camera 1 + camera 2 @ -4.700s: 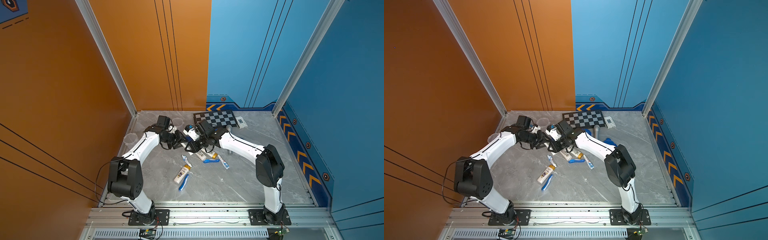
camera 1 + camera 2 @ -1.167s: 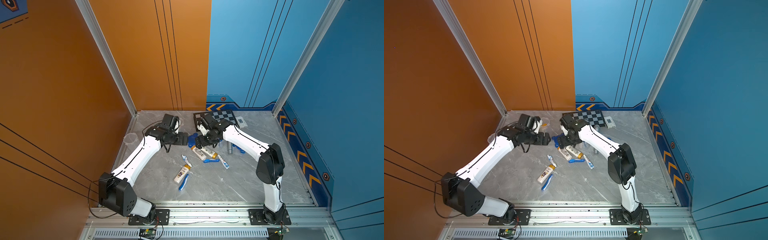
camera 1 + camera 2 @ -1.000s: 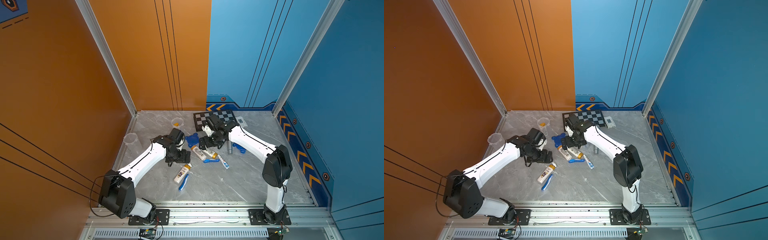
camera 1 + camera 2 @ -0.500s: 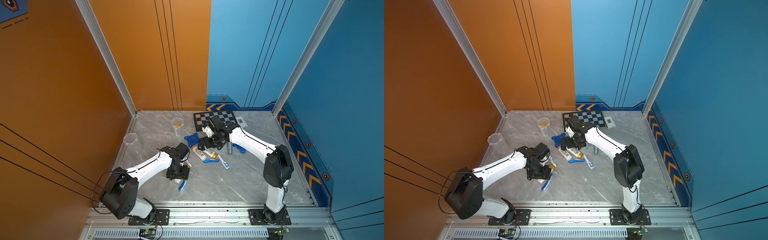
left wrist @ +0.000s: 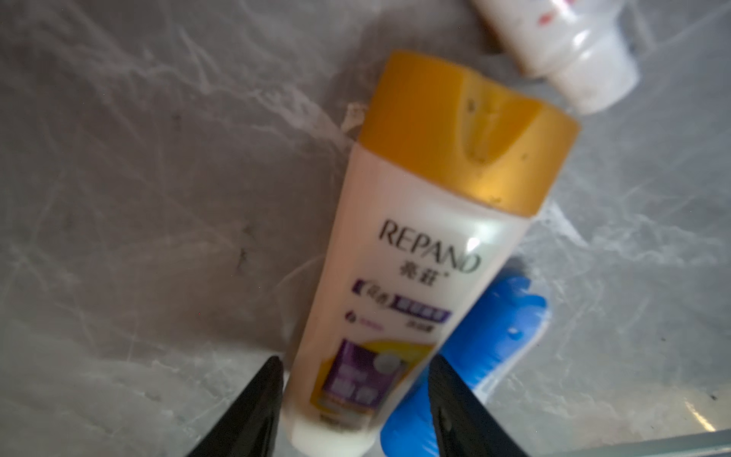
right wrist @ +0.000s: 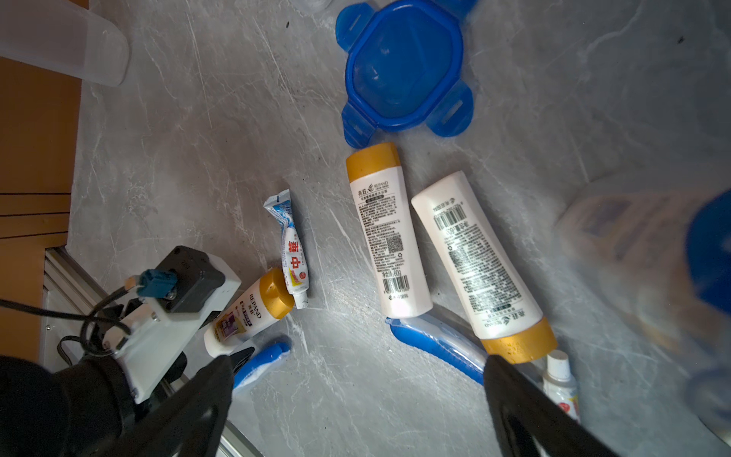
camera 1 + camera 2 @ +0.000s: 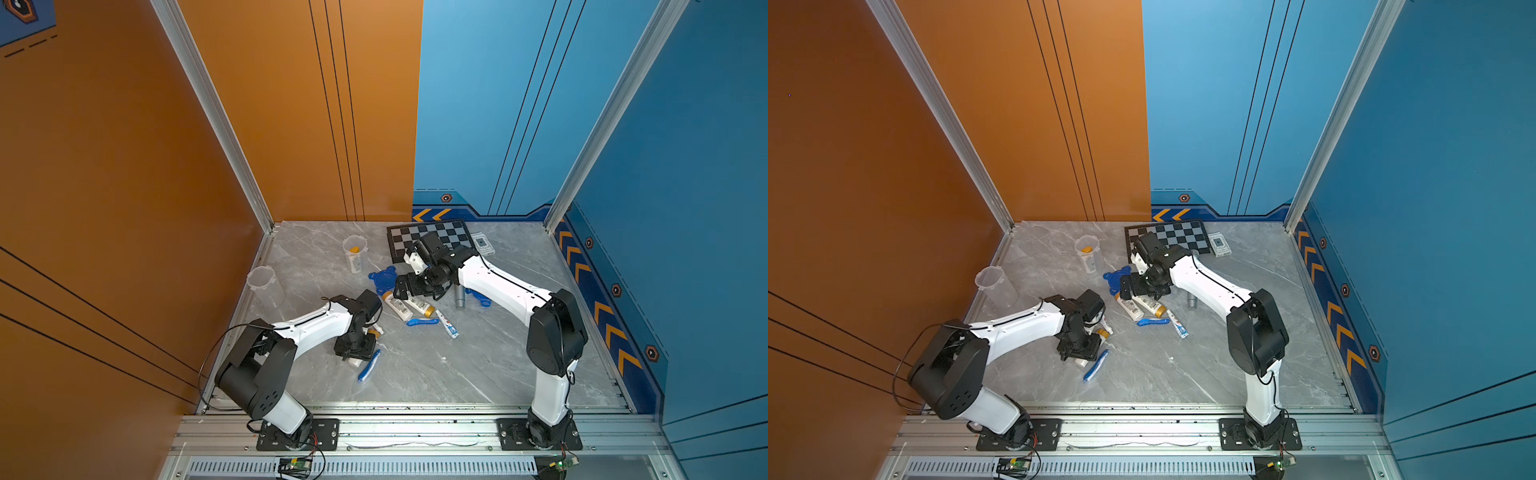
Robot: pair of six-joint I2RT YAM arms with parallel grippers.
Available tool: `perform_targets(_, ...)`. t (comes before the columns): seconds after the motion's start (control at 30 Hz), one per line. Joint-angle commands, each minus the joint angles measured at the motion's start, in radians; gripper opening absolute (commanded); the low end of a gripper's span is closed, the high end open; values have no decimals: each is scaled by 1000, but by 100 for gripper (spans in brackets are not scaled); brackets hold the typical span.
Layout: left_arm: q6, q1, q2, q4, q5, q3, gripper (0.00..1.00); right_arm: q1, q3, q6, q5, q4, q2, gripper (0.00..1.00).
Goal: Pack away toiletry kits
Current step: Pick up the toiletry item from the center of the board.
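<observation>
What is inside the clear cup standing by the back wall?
One white bottle, yellow-orange cap up, stands in the clear cup, which has no lid. Anything smaller behind or under the bottle is hidden.

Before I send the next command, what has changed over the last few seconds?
The left claw put a bottle in the cup at the back, swung forward and came down astride a lying bottle; grip unclear. The right claw hovers open over the other bottles, a little to the right of where it was.

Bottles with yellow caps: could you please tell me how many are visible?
4. The first bottle stands in the rear clear cup; the second bottle and third bottle lie together near the right gripper; the fourth bottle lies between the left gripper's jaws. A blurred container may hide another.
</observation>
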Motion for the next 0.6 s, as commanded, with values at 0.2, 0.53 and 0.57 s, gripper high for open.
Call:
perform_targets(0.2,25,-13,20,59,2,-33,43,-3,-25,67,-19,15,-42,100)
perform_targets(0.53,-25,-26,8,154,7,-76,31,-70,-19,214,-147,-14,-25,100)
perform_targets(0.57,-26,-27,-1,156,4,-76,30,-67,-17,214,-147,-16,-23,100)
